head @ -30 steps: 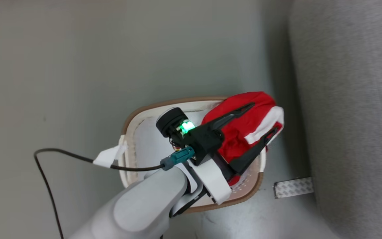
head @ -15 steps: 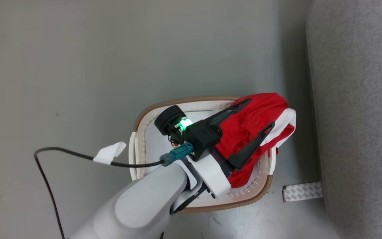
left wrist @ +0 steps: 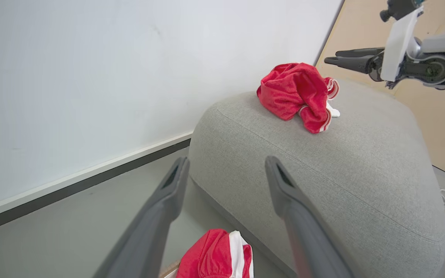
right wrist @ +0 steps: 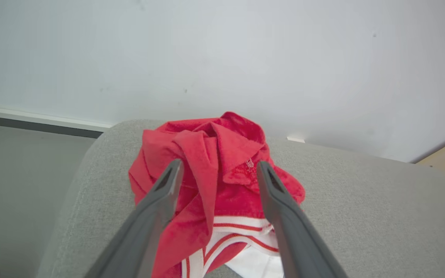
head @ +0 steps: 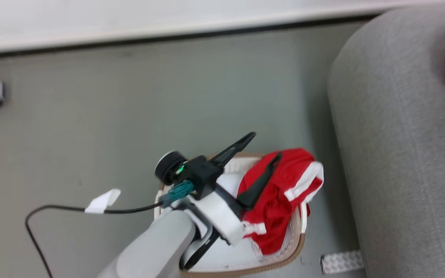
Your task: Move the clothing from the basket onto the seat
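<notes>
Grabbing next: left tool [head: 265,144], open, should drop onto the red clothing [head: 280,193] in the basket [head: 242,270], lower middle.
Right tool [right wrist: 219,163]: open, over other red piece [right wrist: 222,139] on the seat [right wrist: 361,216].
Tip: pinch a thick fold.

We note pale grey forearm [head: 157,247], white bracket [head: 218,216], black wrist block [head: 201,173], round black camera [head: 168,168], green light [head: 181,168], teal plug [head: 178,191], black cable [head: 64,209] with white tag [head: 102,200]. Left pincer [head: 265,144]: two long dark tapered fingers [head: 257,185].
</notes>
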